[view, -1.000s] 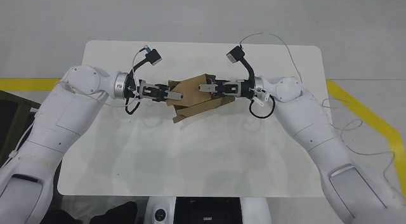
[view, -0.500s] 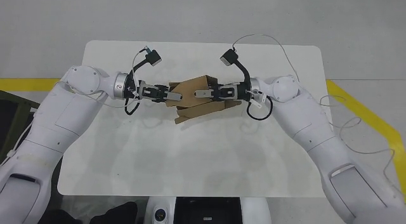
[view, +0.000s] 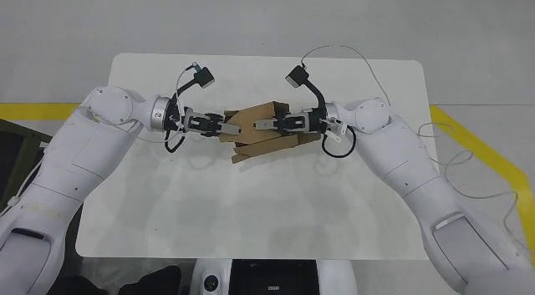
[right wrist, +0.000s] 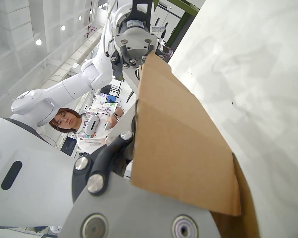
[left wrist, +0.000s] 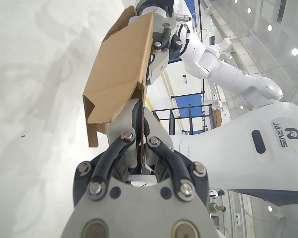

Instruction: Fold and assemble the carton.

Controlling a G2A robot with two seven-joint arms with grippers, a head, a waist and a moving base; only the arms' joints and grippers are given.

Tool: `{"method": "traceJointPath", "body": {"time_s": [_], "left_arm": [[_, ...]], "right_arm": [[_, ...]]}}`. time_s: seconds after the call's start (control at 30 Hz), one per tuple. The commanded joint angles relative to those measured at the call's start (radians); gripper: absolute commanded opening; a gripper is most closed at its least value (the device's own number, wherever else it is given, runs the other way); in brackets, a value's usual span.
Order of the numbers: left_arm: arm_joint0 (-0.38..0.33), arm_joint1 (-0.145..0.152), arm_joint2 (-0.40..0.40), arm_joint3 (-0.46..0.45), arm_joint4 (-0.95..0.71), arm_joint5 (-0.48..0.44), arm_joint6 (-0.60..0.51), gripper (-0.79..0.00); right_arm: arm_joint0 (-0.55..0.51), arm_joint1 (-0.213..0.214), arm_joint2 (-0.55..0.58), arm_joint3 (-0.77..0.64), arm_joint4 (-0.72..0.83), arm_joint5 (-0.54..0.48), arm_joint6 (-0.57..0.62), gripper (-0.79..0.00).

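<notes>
Closest to the left wrist camera, the left pincer (left wrist: 139,115) is seen drawn narrow on a thin edge of the carton (left wrist: 119,75), with the brown cardboard nipped between its pale fingers (left wrist: 121,122). From that grip a flat panel is carried away from the camera. A short flap is folded back near the pincer, and a crease is visible where the panel bends. At the far end of the panel the right pincer (left wrist: 149,76) is set hard against the cardboard edge. It is clamped on the carton, not merely laid against it. In the right wrist view, a broad brown panel of the carton (right wrist: 178,144) is laid across that arm's own hardware, and the left pincer (right wrist: 139,71) is met at the panel's far corner. Beyond the cardboard the white bench (right wrist: 250,50) is spread. From above, the carton (view: 257,113) is found near the middle of the bench (view: 167,211), partly opened and skewed, with its panels splayed at an angle. It is flanked by the left pincer (view: 224,125) at one end and overlapped by the right pincer (view: 257,124) from the other. The lowest flap is held clear of the bench.
</notes>
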State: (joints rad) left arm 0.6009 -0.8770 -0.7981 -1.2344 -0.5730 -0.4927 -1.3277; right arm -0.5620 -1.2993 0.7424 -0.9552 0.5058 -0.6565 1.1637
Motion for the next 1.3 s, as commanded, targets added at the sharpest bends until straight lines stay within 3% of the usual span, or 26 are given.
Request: {"method": "traceJointPath", "body": {"time_s": [0.0, 0.03, 0.07, 0.33, 0.77, 1.27], "left_arm": [[-0.001, 0.001, 0.002, 0.000, -0.006, -0.005, 0.005, -0.591], [0.000, 0.002, 0.003, -0.002, -0.012, -0.007, 0.007, -0.154], [0.001, 0.003, 0.002, -0.003, -0.021, -0.007, 0.007, 0.000], [0.006, 0.010, -0.025, -0.013, -0.141, 0.019, -0.019, 0.000], [0.061, 0.032, -0.117, -0.140, -0.247, 0.084, -0.084, 0.000], [0.075, 0.012, -0.125, -0.161, -0.199, 0.070, -0.070, 0.000]], "right_arm": [[0.001, 0.000, -0.002, 0.002, 0.001, -0.001, -0.001, -0.785], [0.002, 0.001, -0.003, 0.003, 0.003, -0.003, -0.003, -0.785], [0.002, 0.001, -0.004, 0.004, 0.004, -0.004, -0.004, -0.785], [0.008, 0.003, -0.008, 0.016, 0.004, -0.013, -0.013, -0.785], [0.015, -0.004, -0.005, 0.051, -0.017, -0.047, -0.047, -0.785], [0.018, -0.024, -0.009, 0.038, -0.029, -0.054, -0.055, -0.785]]}}
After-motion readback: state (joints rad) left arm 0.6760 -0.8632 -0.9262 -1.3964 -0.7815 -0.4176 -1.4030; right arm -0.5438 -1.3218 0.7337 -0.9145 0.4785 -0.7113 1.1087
